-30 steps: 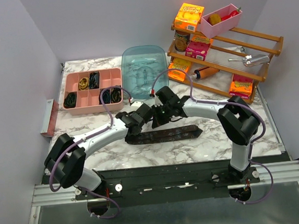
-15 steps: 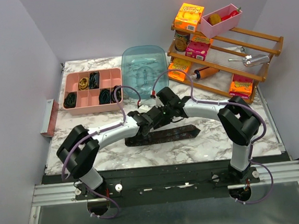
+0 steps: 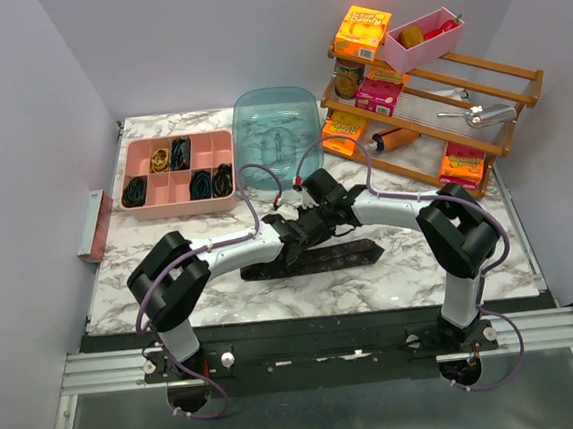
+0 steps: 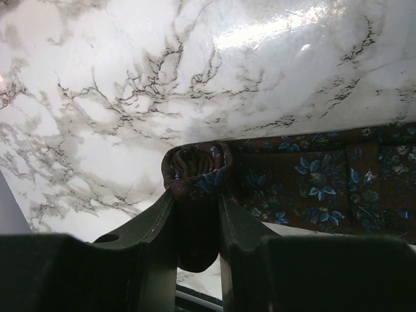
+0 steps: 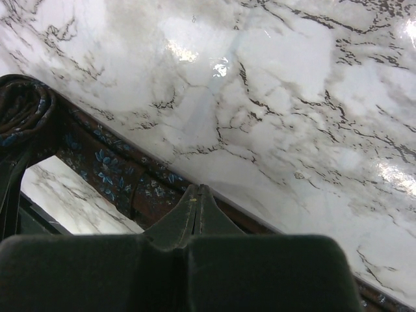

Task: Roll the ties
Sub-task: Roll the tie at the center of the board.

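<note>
Brown cloth sprinkled with small blue flowers is what both arms are bent over: a long dark brown floral necktie (image 3: 335,257) lies flat across the middle of the white marble table (image 3: 422,273), running from nine to three o'clock. The left gripper (image 4: 195,205) is clenched on the nine o'clock end, where the fabric is wound into a small tight coil (image 4: 195,170) pinched between its two fingers. The right gripper (image 5: 198,195) has its fingers pressed together with nothing between them, its tip over the flat band just beside that coil. I cannot tell whether it presses the cloth down.

To my eye the rolling is only begun, with most of the necktie unrolled. The next move calls for turning the coil along the band toward three o'clock while the flat part is kept from sliding.

Room is tight where it matters. The two wrists crowd each other above the coil, so the right one would have to give way. The table's near edge at six o'clock runs close beside the band, and a blue translucent plastic tub (image 3: 278,135) stands near at twelve. Bare marble lies toward three o'clock. A pink divided tray (image 3: 130,148) at ten o'clock holds several small rolled ties (image 3: 202,185).
</note>
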Robot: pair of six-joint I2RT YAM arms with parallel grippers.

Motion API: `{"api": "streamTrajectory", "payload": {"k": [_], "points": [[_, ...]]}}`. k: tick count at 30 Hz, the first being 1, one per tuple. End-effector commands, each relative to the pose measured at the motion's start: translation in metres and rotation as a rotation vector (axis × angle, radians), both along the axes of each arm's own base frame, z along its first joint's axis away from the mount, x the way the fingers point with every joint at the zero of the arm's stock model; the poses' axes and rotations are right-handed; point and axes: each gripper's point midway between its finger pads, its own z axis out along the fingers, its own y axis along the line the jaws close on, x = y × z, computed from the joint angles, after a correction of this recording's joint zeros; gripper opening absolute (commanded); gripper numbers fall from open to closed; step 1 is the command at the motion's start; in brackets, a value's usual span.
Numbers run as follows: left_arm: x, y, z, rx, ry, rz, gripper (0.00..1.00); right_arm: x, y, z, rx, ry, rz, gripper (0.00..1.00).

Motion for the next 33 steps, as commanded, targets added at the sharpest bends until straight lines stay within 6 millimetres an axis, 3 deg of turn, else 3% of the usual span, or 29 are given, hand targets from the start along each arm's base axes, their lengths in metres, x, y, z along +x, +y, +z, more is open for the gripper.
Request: {"api": "streamTrajectory", "payload": {"k": [1, 6, 13, 23, 28, 33], "points": [[-0.006, -0.029, -0.016, -0.097, 0.041, -0.052, 0.27, 0.001, 0.007, -0.001, 0.011, -0.022, 0.019, 0.0], [-0.008, -0.039, -0.02, -0.165, 0.05, -0.058, 0.34, 0.0, 0.006, -0.002, 0.009, -0.018, 0.022, 0.0], [-0.009, -0.053, -0.018, -0.26, 0.036, -0.061, 0.57, 0.0, 0.005, 0.0, 0.011, -0.025, 0.02, 0.0], [-0.008, -0.057, -0.007, -0.34, -0.007, -0.036, 0.59, -0.003, 0.008, 0.004, 0.032, -0.023, 0.043, 0.01], [-0.004, -0.058, 0.009, -0.413, -0.055, -0.023, 0.69, -0.002, 0.013, 0.023, 0.071, -0.057, 0.069, 0.0], [-0.003, -0.048, 0.019, -0.474, -0.085, 0.009, 0.73, 0.003, 0.027, 0.043, 0.116, -0.087, 0.095, 0.0]]}}
